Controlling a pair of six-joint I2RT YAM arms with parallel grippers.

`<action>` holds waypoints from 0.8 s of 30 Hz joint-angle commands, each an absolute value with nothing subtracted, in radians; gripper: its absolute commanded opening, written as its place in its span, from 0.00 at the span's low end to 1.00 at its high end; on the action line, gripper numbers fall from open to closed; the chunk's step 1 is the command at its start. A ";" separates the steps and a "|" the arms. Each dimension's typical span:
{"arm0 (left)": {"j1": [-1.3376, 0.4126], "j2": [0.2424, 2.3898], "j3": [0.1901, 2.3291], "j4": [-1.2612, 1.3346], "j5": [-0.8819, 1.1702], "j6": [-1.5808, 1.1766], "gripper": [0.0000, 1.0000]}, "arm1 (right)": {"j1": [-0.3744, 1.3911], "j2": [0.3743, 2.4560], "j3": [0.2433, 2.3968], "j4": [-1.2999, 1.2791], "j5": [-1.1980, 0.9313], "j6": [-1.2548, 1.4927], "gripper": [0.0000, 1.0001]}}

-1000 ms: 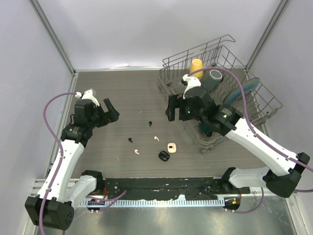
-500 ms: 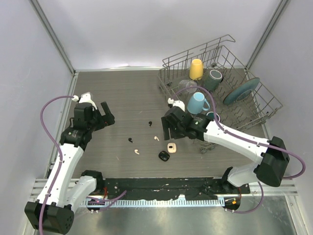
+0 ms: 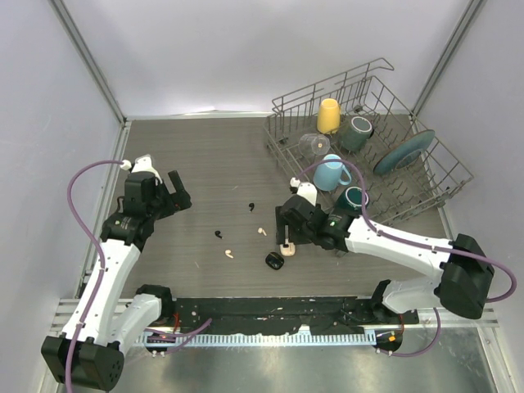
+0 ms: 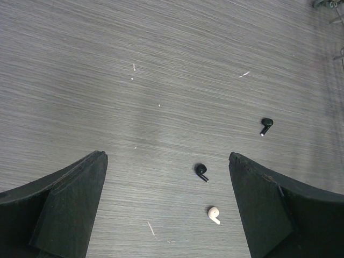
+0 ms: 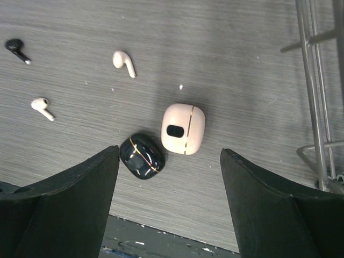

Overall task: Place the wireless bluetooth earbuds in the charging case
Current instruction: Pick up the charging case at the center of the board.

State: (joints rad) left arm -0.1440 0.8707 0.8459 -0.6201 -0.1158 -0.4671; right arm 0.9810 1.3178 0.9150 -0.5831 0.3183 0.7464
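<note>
Four earbuds lie loose on the grey table: one black earbud, a second black earbud, a cream-white earbud and another cream-white earbud. A cream charging case and a black charging case lie shut side by side near the front edge. My right gripper hovers open just above both cases, touching neither. My left gripper is open and raised at the left. Its view shows two black earbuds and one white earbud.
A wire dish rack stands at the back right, holding a yellow cup, a blue mug, a dark mug and a teal plate. Its wires run close to my right gripper. The table's front edge is just below the cases.
My right arm swung from the dish rack down and toward the front to hover over the two cases. The left arm shifted slightly, then held still. The earbuds and cases stayed put.
</note>
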 commanded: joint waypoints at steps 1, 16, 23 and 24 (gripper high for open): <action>-0.147 0.868 0.845 -0.615 -0.130 -0.472 1.00 | 0.986 1.275 0.917 -0.508 0.367 0.723 0.81; -0.147 0.905 0.854 -0.612 -0.146 -0.472 1.00 | 0.986 1.365 0.977 -0.545 0.385 0.712 0.68; -0.147 0.897 0.839 -0.598 -0.132 -0.472 1.00 | 0.986 1.416 0.957 -0.569 0.354 0.739 0.63; -0.147 0.899 0.839 -0.597 -0.130 -0.474 1.00 | 0.986 1.423 0.953 -0.568 0.344 0.747 0.62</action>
